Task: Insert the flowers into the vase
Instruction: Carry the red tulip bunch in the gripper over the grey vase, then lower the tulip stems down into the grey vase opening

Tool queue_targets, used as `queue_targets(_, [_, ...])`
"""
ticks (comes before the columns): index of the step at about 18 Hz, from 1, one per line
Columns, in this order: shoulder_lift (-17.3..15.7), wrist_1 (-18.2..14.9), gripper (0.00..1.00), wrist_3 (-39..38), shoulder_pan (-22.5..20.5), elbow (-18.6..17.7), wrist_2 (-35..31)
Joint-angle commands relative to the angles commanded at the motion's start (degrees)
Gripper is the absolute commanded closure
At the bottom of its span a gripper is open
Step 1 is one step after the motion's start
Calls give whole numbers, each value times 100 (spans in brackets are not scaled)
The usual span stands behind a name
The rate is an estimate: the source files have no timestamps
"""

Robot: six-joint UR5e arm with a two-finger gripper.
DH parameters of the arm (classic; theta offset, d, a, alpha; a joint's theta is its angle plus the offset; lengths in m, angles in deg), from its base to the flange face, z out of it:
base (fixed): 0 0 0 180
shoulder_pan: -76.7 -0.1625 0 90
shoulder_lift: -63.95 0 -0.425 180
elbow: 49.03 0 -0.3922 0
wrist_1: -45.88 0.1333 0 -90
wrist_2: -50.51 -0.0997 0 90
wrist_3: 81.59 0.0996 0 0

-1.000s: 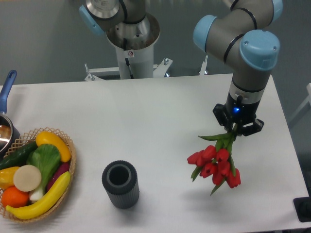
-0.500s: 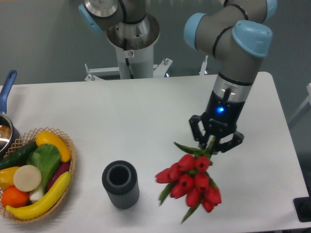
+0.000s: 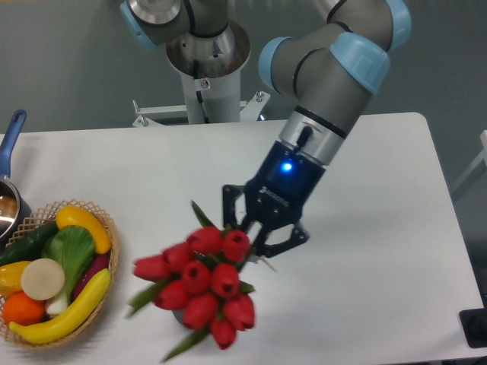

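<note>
Flowers: your bunch of red tulips hangs in the air, heads toward the camera and lower left, stems running back up and right into the gripper — long axis tilted, not upright.
Gripper: its black fingers are closed on the stems just behind the buds; a blue light glows on the wrist.
Vase: almost wholly hidden behind the bunch — you see only a dark sliver beneath the lowest buds.
Surface: a white table, with a grey wall behind and the arm's pedestal at the far edge.
Around: a wicker basket of fruit and vegetables sits at the left, close to the bunch in the picture; a blue-handled pot shows at the left edge.
</note>
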Motion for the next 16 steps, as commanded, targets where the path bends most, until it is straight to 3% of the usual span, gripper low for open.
queue_targets(3, [105, 229, 100, -17, 97, -9, 420])
queue_targets(7, [219, 238, 100, -17, 71, -26, 1089])
queue_targets(16, [325, 246, 100, -17, 54, -184, 1239])
